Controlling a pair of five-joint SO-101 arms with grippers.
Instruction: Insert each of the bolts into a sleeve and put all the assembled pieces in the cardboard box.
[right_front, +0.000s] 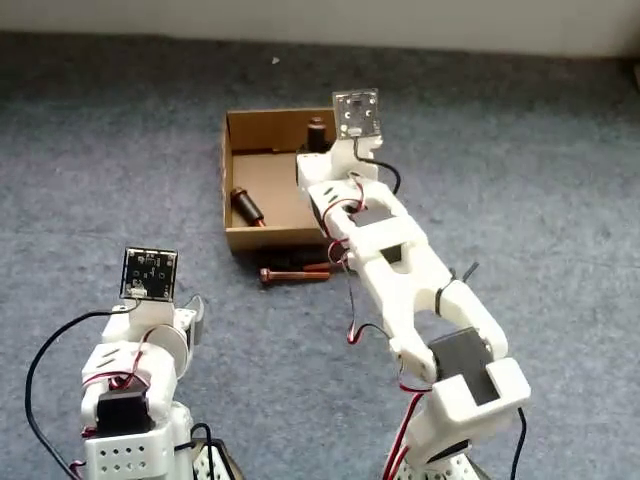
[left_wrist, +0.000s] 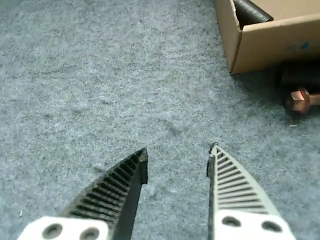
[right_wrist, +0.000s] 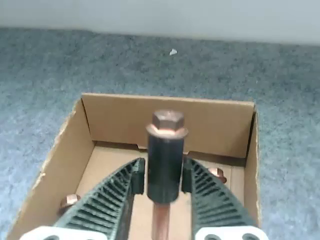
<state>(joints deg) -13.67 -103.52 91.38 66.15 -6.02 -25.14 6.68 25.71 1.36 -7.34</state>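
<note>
Where the high view looks down, the right arm (right_front: 400, 260) stretches from the lower right up to the cardboard box (right_front: 228, 160) at centre top. A dark sleeve (right_front: 318, 133) stands on end at the arm's tip, over the box's right side. An assembled piece (right_front: 246, 207) lies on the box floor, its long axis slanting from upper left to lower right. Just below the box a loose bolt (right_front: 295, 274) lies on the grey, felt-like surface (right_front: 520, 150), long axis left to right, head to the left. The left arm (right_front: 140, 350) sits at the lower left, well apart from the box. A pale wall (right_front: 400, 20) crosses the top edge.

From the left wrist, the left fingers (left_wrist: 122, 185) stand wide apart with nothing between them, above the surface. The box corner fills the upper right, with the assembled piece's dark end (left_wrist: 252, 11) inside. Faint blue marks on the box's outer wall are too small to read. The loose bolt's copper head (left_wrist: 299, 99) sits at the right edge.

From the right wrist, the right fingers (right_wrist: 112, 195) clamp the sleeve (right_wrist: 164, 167) upright over the box. A bolt (right_wrist: 167, 122) runs through it, hex head up, shank showing below. Two copper heads (right_wrist: 69, 201) (right_wrist: 217, 173) lie on the box floor.
</note>
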